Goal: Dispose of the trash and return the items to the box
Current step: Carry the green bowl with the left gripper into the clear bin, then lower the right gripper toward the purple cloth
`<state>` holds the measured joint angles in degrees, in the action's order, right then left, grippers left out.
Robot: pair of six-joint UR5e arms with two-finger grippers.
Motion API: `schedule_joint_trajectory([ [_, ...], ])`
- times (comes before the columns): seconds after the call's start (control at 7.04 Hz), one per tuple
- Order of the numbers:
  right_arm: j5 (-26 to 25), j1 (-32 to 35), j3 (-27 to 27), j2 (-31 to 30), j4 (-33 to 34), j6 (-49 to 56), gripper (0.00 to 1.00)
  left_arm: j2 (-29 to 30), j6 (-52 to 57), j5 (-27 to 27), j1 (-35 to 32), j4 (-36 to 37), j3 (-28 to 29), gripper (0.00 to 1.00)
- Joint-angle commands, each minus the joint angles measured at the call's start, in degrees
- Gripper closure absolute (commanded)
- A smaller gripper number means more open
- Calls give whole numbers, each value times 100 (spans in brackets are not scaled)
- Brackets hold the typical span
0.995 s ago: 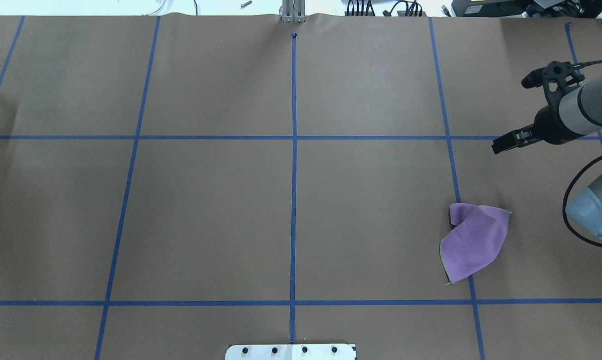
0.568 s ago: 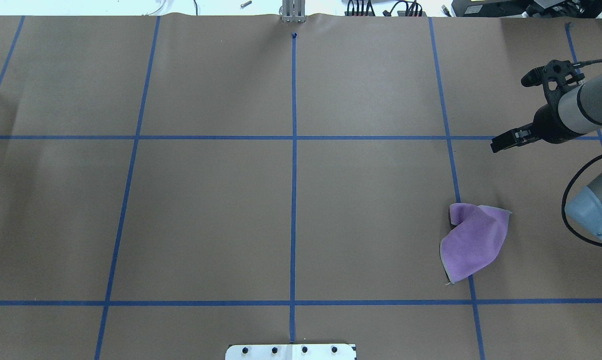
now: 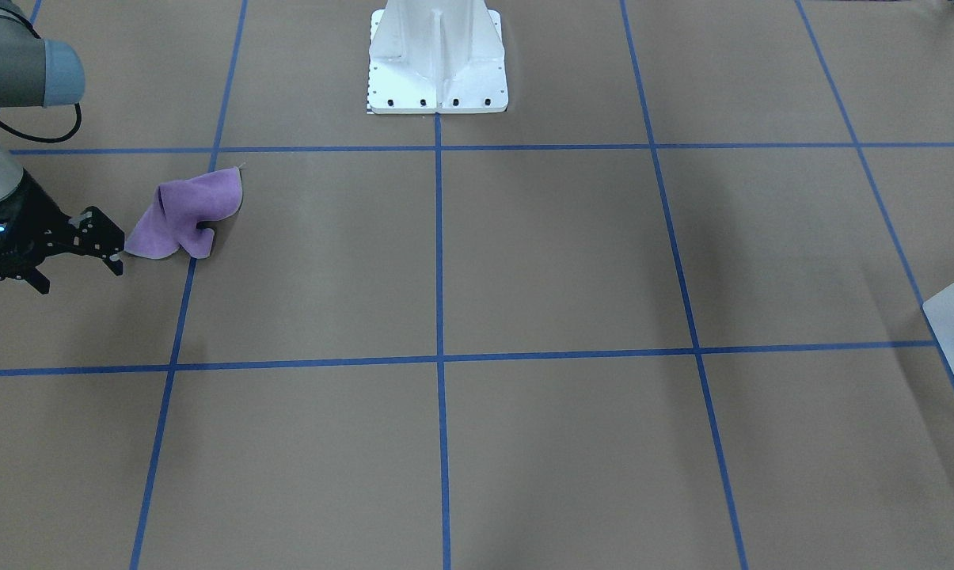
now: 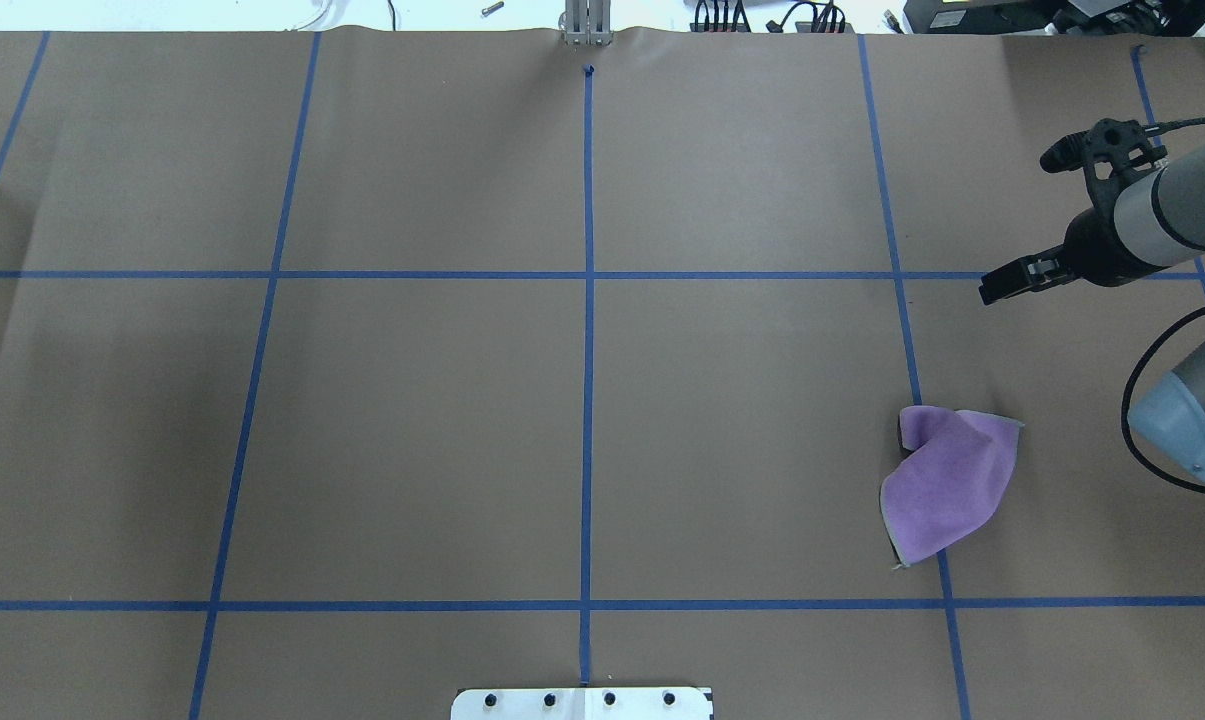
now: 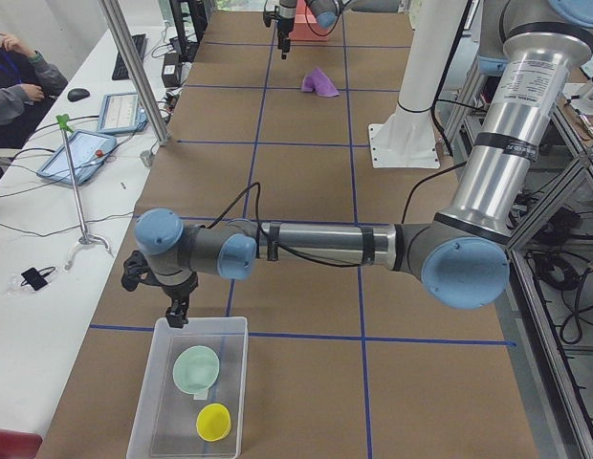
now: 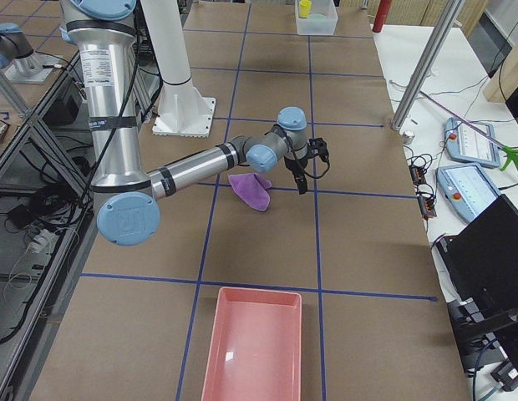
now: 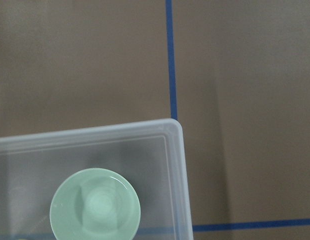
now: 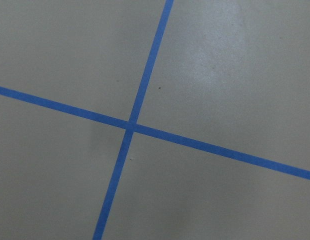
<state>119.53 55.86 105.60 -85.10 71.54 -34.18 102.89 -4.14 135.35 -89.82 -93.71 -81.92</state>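
Right gripper (image 4: 994, 288): hovering spread and empty near cloth (image 4: 947, 485); left gripper (image 5: 174, 314): hanging above box (image 5: 243, 392) rim, grip impossible to tell.

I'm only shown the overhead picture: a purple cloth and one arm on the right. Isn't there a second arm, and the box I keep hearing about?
Observer: Yes. The left claw hangs over one end of the box, which lies almost wholly beyond your picture's left edge.
Visitor: Is there anything in the box?
Observer: A pale green dish and a small yellow cup, side by side on its floor.
Visitor: And where would rubbish go?
Observer: I can't say for sure, but a pink tray sits at the table's far right end. It looks empty.
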Motion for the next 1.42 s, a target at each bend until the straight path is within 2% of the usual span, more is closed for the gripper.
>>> schedule_joint_trajectory([
  [0.0, 0, 4, -4, -16, 9, -1, 0, -1503, 10, -9, -1, 468, -1918, 1],
  [0.14, 9, 13, 13, -16, 18, -1, 0, -1918, 28, -9, -9, 468, -2307, 1],
  [0.28, 17, 13, 57, -7, 53, -218, 0, -2157, 36, -9, -10, 468, -2398, 1],
  [0.57, -9, -161, 145, 168, 70, -1226, 0, -2177, 28, -9, -1, 476, -2382, 1],
  [0.71, -244, -380, 328, 325, 384, -1605, 0, -2168, 28, -9, -1, 468, -2382, 1],
  [0.85, -638, -635, 704, 562, 1266, -1626, 0, -2168, 28, -9, -1, 468, -2382, 1],
  [0.99, -920, -959, 769, 773, 1666, -1679, 0, -2168, 36, -9, -1, 468, -2382, 1],
  [1.14, -1114, -1354, 717, 940, 1696, -2123, 0, -2177, 37, -9, -1, 468, -2382, 1],
  [1.28, -1168, -1375, 847, 899, 1714, -2154, 0, -2168, 37, -9, -1, 468, -2373, 1],
])
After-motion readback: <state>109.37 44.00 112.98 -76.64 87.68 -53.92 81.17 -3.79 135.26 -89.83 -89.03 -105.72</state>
